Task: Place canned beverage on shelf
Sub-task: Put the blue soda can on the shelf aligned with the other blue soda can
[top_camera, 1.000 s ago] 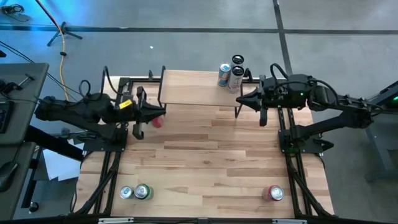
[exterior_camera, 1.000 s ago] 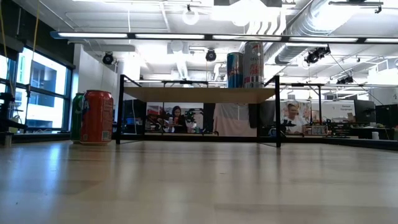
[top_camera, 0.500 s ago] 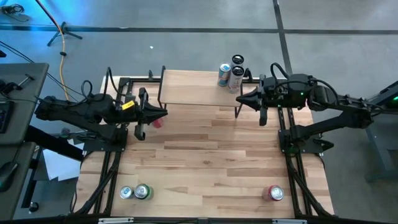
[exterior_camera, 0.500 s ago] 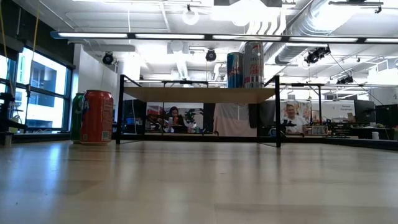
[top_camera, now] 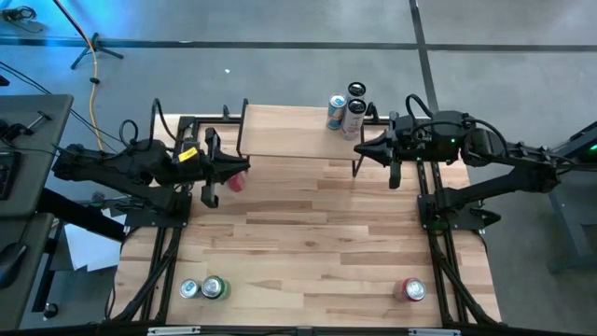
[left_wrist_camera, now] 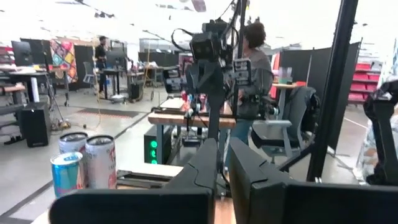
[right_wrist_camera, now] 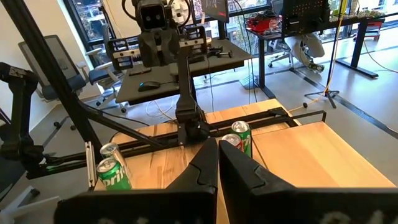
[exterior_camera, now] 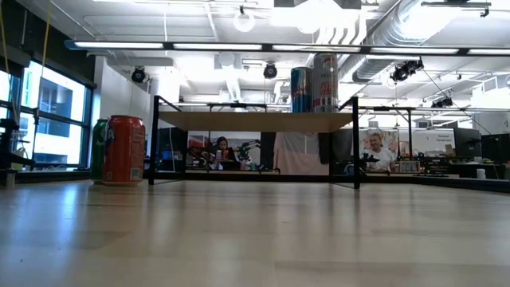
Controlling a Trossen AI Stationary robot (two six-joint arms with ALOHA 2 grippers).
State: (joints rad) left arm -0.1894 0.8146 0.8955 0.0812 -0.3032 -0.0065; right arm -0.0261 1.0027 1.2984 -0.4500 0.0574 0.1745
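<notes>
Your left gripper (left_wrist_camera: 224, 163) fills the foreground, its two dark fingers (left_wrist_camera: 202, 165) pressed together. Past them, three cans cluster tight on the light wood: a blue can (left_wrist_camera: 67, 173), a white-and-red can (left_wrist_camera: 101, 161) just beside it, another can (left_wrist_camera: 74, 142) behind. The other arm (left_wrist_camera: 210, 59) stands opposite, and a person (left_wrist_camera: 251, 68) stands in the room beyond.

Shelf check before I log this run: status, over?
Both hands shut, empty: left hand and right hand flank the shelf. Three cans on shelf. Red can waits on table. Path clear.
</notes>
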